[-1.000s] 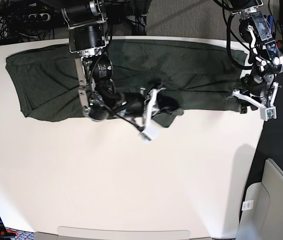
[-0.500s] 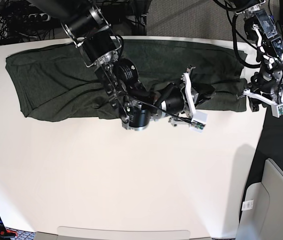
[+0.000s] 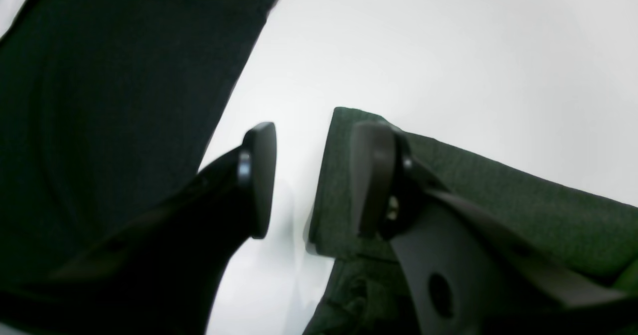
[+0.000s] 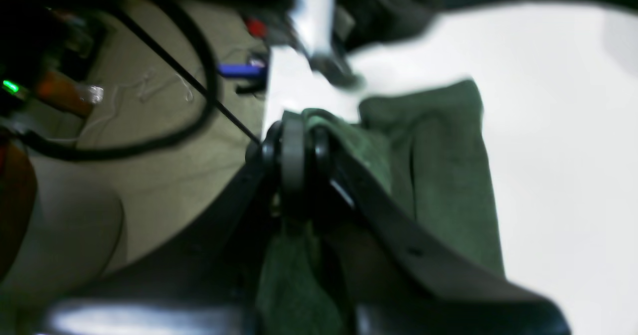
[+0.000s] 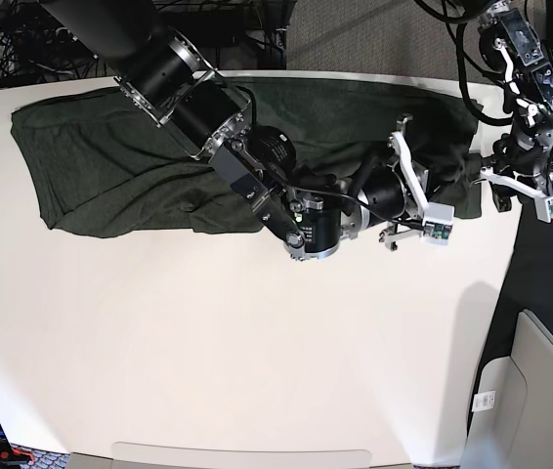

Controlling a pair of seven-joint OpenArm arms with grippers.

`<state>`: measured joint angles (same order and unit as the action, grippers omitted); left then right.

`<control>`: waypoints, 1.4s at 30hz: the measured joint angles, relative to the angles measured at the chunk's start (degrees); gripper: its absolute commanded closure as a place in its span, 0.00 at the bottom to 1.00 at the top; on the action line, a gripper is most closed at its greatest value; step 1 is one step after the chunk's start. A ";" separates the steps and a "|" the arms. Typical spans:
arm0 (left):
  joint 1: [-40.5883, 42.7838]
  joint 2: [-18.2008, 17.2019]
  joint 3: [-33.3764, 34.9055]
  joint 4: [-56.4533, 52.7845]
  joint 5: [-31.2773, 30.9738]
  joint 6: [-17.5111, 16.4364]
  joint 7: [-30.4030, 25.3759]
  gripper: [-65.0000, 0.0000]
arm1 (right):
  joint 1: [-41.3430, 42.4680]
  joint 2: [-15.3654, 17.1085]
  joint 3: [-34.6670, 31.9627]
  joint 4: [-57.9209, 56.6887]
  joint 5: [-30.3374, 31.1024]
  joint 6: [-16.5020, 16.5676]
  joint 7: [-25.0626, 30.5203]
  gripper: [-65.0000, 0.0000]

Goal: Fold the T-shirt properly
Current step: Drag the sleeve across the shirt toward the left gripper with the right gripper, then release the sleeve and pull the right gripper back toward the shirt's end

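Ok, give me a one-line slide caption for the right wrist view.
Right gripper shut on a fold of the green T-shirt above the white table.

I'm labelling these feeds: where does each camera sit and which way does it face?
Base: overhead, facing down on the table, T-shirt and both arms.
Left wrist: on the left arm, facing past the open left gripper to a shirt edge.
Right wrist: on the right arm, facing the right gripper pinching fabric.
All three show the shirt.
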<state>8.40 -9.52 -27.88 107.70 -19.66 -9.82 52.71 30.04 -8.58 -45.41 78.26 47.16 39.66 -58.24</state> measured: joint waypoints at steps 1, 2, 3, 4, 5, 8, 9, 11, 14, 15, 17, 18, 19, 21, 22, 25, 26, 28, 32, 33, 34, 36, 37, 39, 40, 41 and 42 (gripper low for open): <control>0.00 0.00 0.00 0.15 0.00 0.00 -0.02 0.63 | 0.11 0.15 0.15 0.00 -0.15 0.00 0.00 0.84; 0.02 0.00 0.00 0.31 0.02 0.02 -0.02 0.63 | 0.11 0.44 0.24 0.00 -0.24 0.00 -0.02 0.75; 0.02 0.00 0.00 0.48 0.00 0.00 0.00 0.63 | 0.07 0.63 0.39 0.00 -0.28 0.00 -0.02 0.66; 0.00 0.00 0.00 0.52 -0.02 -0.02 -0.02 0.63 | -0.02 0.76 0.48 0.00 -0.35 0.00 -0.04 0.57; 0.00 0.00 0.00 0.57 -0.04 -0.02 -0.02 0.63 | -0.04 0.76 0.48 0.00 -0.46 0.00 -0.11 0.49; 0.02 0.00 0.00 0.57 0.02 0.02 -0.02 0.63 | -0.33 0.63 0.48 1.33 -0.66 -0.04 -0.13 0.36; 0.02 0.00 0.00 0.57 0.00 0.00 -0.02 0.63 | -0.55 0.66 0.48 2.51 -0.70 -0.02 -0.20 0.37; 0.02 0.04 0.00 0.57 -0.02 0.00 -0.07 0.63 | -1.03 1.05 0.44 5.99 -0.26 -0.02 -0.02 0.38; 1.01 -0.02 0.00 0.61 -0.02 -0.02 -0.17 0.62 | -3.26 5.03 3.48 11.30 1.11 0.44 0.85 0.43; 1.51 0.02 0.00 0.61 0.02 0.04 -0.04 0.62 | -4.61 7.13 5.57 12.48 0.79 0.35 0.79 0.46; 1.75 0.04 0.02 0.61 0.02 -0.02 1.44 0.61 | -7.30 11.96 10.49 14.56 -0.81 0.02 -0.33 0.50; 1.60 0.04 0.02 0.61 0.00 -0.02 1.51 0.60 | -8.33 13.70 12.83 15.28 -0.83 -0.15 -0.63 0.51; 1.51 -0.02 0.02 0.61 -0.09 -0.02 2.08 0.58 | -9.20 14.99 14.75 15.82 -0.72 -0.15 -0.68 0.53; 1.27 -0.33 0.35 0.61 -0.42 0.00 6.88 0.53 | -10.60 17.68 18.45 17.40 -0.39 -0.13 -0.09 0.55; 1.29 -0.33 0.37 0.61 -0.42 0.00 8.63 0.52 | -11.19 18.88 20.13 18.12 0.04 0.00 0.20 0.56; 1.33 -0.35 0.39 0.55 -0.26 0.00 10.93 0.49 | -13.20 22.60 23.47 20.46 0.20 0.00 0.33 0.58; 1.27 -0.46 0.39 0.55 -0.20 0.02 10.97 0.48 | -14.21 24.15 24.20 21.49 0.13 0.00 0.11 0.57; 0.79 -0.59 0.48 0.07 -0.42 -0.02 11.41 0.48 | -15.63 26.05 25.42 22.88 -0.39 -0.04 -0.13 0.57; 0.17 -3.02 1.81 -3.30 -0.24 0.28 11.50 0.48 | -18.18 26.88 27.85 25.35 0.70 0.02 0.28 0.57; -0.11 -3.17 2.25 -4.09 -0.09 0.31 11.67 0.48 | -18.97 27.23 28.41 25.75 0.72 0.02 0.33 0.57; -0.52 -3.02 2.34 -4.76 -0.02 0.24 11.80 0.48 | -19.80 27.82 29.07 26.25 0.63 0.02 0.13 0.57; -1.46 -2.67 2.62 -5.20 -0.39 0.20 11.76 0.48 | -21.14 29.03 30.62 27.23 0.55 0.00 -0.02 0.57; -1.66 -2.64 2.82 -5.22 -0.63 0.07 11.65 0.48 | -21.77 29.81 31.39 28.04 0.31 0.00 -0.02 0.57; -1.73 -2.67 2.82 -5.25 -0.79 -0.17 11.56 0.48 | -22.34 30.62 32.44 29.20 0.15 0.00 0.02 0.57; -1.66 -2.71 2.80 -5.49 -0.55 -0.15 11.58 0.48 | -22.45 30.60 32.65 29.51 0.22 0.02 0.02 0.57; -1.55 -2.71 2.73 -5.88 -0.20 0.17 11.61 0.48 | -22.62 30.58 32.79 29.66 0.33 0.02 0.31 0.57; -1.53 -2.71 2.75 -6.43 -0.20 0.17 11.58 0.48 | -22.93 30.64 33.11 29.68 0.76 0.02 0.26 0.57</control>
<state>6.87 -12.23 -25.12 101.27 -19.86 -9.65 64.29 7.11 22.06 -12.29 107.94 47.92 39.68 -57.98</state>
